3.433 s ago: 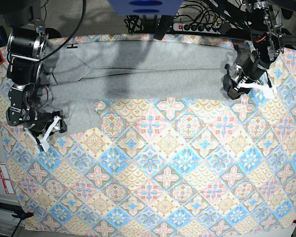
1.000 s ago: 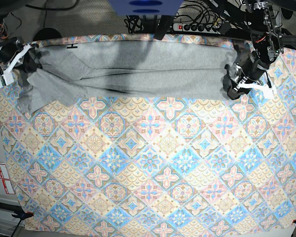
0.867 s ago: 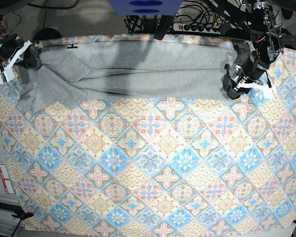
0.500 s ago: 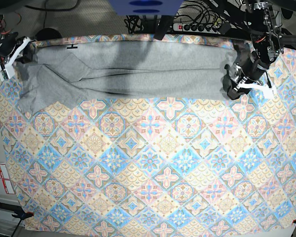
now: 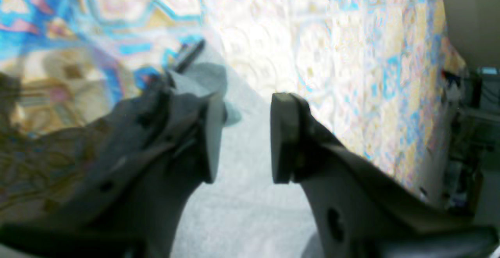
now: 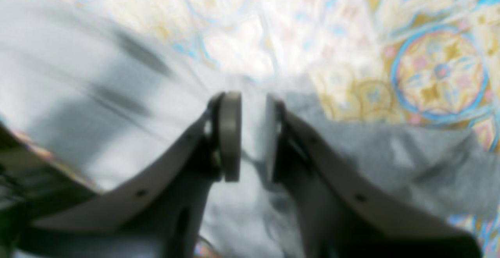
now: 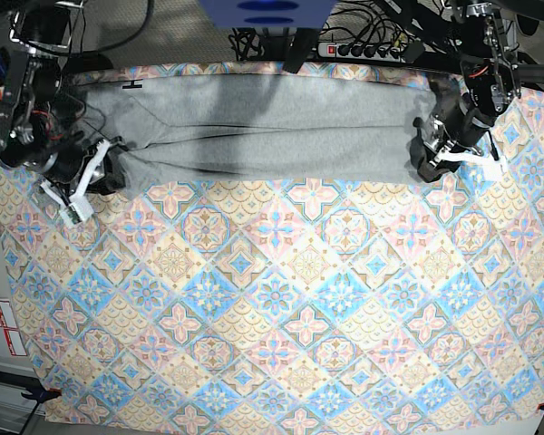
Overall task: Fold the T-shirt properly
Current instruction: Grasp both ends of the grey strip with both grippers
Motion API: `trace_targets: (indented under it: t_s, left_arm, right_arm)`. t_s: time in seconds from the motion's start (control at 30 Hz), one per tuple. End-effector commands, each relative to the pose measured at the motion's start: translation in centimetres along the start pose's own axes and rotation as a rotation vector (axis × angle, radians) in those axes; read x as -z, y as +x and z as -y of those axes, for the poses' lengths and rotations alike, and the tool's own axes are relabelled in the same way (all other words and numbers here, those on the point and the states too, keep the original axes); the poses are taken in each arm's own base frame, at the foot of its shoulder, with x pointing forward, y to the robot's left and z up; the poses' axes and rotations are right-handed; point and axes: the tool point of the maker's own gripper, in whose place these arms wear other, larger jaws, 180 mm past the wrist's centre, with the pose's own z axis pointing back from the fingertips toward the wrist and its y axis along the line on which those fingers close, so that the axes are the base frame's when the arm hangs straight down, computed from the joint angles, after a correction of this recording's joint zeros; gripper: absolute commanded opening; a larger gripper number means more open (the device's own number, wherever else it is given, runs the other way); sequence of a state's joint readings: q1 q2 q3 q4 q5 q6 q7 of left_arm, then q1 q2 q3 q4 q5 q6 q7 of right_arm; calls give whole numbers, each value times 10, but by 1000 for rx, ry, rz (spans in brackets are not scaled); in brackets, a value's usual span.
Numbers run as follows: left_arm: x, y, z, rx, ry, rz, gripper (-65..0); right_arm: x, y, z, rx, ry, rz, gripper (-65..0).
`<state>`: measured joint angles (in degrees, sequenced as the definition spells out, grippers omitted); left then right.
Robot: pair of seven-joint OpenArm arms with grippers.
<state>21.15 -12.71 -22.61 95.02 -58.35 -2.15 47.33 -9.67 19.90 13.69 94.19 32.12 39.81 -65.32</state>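
The light grey T-shirt [image 7: 254, 127] lies as a long band along the far edge of the patterned tablecloth [image 7: 281, 299], plain side up. My right gripper [image 7: 104, 172] is at the band's left end. In the right wrist view it [image 6: 252, 133] is part open and empty above the grey cloth [image 6: 78, 94], with a clear gap between the pads. My left gripper [image 7: 431, 163] rests at the band's right end. In the left wrist view it [image 5: 242, 141] is open, jaws apart over the shirt's edge [image 5: 242, 203].
A power strip [image 7: 358, 50] and cables lie behind the table's far edge. The tablecloth spreads from the shirt to the near edge. White labels [image 7: 0, 326] sit beside the table's left edge.
My right gripper has swung from the far left corner down and to the right. The sleeve that hung out at the lower left still lies there, now mostly hidden under my right gripper. The left arm has not moved.
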Motion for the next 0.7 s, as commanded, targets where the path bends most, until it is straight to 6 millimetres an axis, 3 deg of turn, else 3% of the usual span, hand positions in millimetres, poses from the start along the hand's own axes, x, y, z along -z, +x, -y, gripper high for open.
trace_targets:
  t_s: [0.0,0.1,0.27,0.5,0.67]
  left_arm:
    - [-2,8,6,15,-22,18,-454]
    - [-2,8,6,15,-22,18,-454]
    - [-2,7,6,14,-21,17,-454]
    - [-2,8,5,13,-20,20,-454]
    - [6,3,-9,-24,7,-1,-454]
  right_arm:
    - [5,7,2,-3,-1,14,-545]
    - [30,-2,3,35,-10,-52,-545]
    - [59,-53,-3,123,22,-210,-561]
    - [46,-81,-27,132,61,-227,-593]
    - [36,-105,-39,130,70,-264,-593]
